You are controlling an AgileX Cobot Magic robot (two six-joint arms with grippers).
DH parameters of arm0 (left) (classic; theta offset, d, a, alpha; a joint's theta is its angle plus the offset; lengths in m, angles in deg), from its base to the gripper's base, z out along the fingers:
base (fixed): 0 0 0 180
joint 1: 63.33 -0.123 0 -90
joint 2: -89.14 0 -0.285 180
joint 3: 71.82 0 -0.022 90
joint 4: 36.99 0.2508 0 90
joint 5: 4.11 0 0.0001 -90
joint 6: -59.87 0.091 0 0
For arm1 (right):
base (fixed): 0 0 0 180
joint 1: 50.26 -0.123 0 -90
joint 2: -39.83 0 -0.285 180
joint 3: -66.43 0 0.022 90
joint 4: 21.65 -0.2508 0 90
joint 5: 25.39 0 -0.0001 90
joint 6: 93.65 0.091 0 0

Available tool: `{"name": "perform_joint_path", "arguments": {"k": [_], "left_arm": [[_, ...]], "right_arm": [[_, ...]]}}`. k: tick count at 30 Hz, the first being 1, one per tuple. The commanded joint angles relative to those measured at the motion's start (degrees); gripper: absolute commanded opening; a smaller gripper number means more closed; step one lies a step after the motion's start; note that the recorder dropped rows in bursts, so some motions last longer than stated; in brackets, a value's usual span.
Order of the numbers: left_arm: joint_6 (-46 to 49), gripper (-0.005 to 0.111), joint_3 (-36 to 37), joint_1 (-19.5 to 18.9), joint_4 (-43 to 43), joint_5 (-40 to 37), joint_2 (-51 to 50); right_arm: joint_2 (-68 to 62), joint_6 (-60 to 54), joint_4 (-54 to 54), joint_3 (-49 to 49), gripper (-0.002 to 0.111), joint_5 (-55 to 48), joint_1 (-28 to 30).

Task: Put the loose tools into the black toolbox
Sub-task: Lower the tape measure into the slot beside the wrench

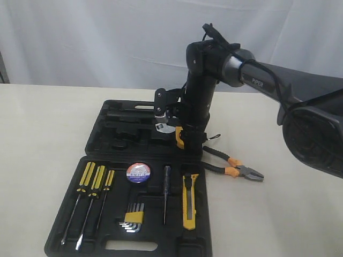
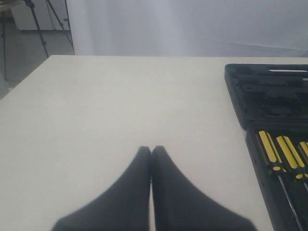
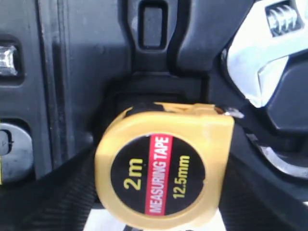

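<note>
My right gripper [image 1: 180,140] is shut on the round yellow "2m" tape measure [image 3: 161,163], holding it over the upper half of the open black toolbox [image 1: 110,134], just above a moulded recess. The black-and-orange pliers [image 1: 236,167] lie on the table to the right of the box. The yellow-black utility knife [image 1: 189,202] and the black tape roll [image 1: 138,172] rest in the lower tray. My left gripper [image 2: 151,150] is shut and empty over bare table, left of the toolbox [image 2: 269,96]; it does not show in the exterior view.
Yellow-black screwdrivers [image 1: 88,187], a slim tester screwdriver [image 1: 166,193] and yellow-holdered hex keys [image 1: 133,219] sit in the lower tray. A silver wrench [image 3: 260,57] lies in the upper half beside the tape measure. A white curtain hangs behind the table.
</note>
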Motion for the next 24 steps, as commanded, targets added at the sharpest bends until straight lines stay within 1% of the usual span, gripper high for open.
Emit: {"name": "perform_joint_path", "arguments": {"k": [1,2,6,7,16,22,24], "left_arm": [[-0.2,0.000,0.1,0.3,-0.5,0.5,0.1],[-0.2,0.000,0.1,0.3,-0.5,0.5,0.1],[-0.2,0.000,0.1,0.3,-0.5,0.5,0.1],[-0.2,0.000,0.1,0.3,-0.5,0.5,0.1],[-0.2,0.000,0.1,0.3,-0.5,0.5,0.1],[-0.2,0.000,0.1,0.3,-0.5,0.5,0.1],[-0.2,0.000,0.1,0.3,-0.5,0.5,0.1]], "right_arm": [[0.4,0.4,0.6,0.4,0.061,0.0,-0.1],[0.5,0.4,0.6,0.4,0.061,0.0,-0.1],[1.1,0.6,0.6,0.4,0.073,0.0,-0.1],[1.2,0.6,0.6,0.4,0.074,0.0,-0.1],[1.9,0.6,0.6,0.4,0.073,0.0,-0.1],[6.0,0.6,-2.9,0.4,0.073,0.0,0.1],[7.1,0.6,-3.6,0.4,0.071,0.0,0.1]]}}
